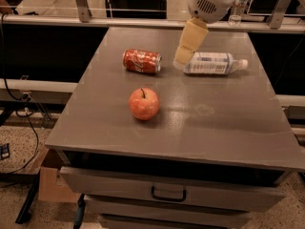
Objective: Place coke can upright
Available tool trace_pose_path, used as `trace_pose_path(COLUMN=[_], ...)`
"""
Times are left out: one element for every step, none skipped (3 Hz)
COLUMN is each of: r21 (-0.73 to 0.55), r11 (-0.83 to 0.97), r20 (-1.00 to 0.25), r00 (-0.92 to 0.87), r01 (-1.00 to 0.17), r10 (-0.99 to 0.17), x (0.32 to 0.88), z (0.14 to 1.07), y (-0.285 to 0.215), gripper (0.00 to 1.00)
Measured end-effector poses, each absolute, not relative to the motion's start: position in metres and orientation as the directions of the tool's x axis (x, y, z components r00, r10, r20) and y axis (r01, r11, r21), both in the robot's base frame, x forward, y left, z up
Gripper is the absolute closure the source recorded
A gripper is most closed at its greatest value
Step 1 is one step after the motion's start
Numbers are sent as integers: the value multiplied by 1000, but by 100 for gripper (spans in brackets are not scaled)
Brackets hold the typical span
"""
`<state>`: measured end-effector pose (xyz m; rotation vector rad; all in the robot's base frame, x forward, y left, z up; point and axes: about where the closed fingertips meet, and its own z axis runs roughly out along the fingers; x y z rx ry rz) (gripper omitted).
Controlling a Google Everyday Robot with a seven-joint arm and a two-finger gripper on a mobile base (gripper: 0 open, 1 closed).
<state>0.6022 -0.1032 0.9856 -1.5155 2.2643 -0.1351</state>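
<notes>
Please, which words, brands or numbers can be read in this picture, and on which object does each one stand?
On the coke can: white script, too blurred to read.
On the water bottle: label print, too small to read.
On the gripper, hanging between them: none.

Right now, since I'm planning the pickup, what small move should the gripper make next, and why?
Probably shift the gripper left in the camera view, toward the coke can. The can lies on its side, ungrasped, while the gripper hangs by the water bottle, just right of the can.
</notes>
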Motion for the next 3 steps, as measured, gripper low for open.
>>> trace_pose_path(r21=[-316,-242,-204], r11=[344,321,320], r20=[-251,-214,-197], r00=[-272,-272,-282], r01=[-884,-916,-925], r10=[-929,-938,-939], x=[629,661,678], z=[971,926,905], y=[-75,-40,-25], gripper=[0,0,0])
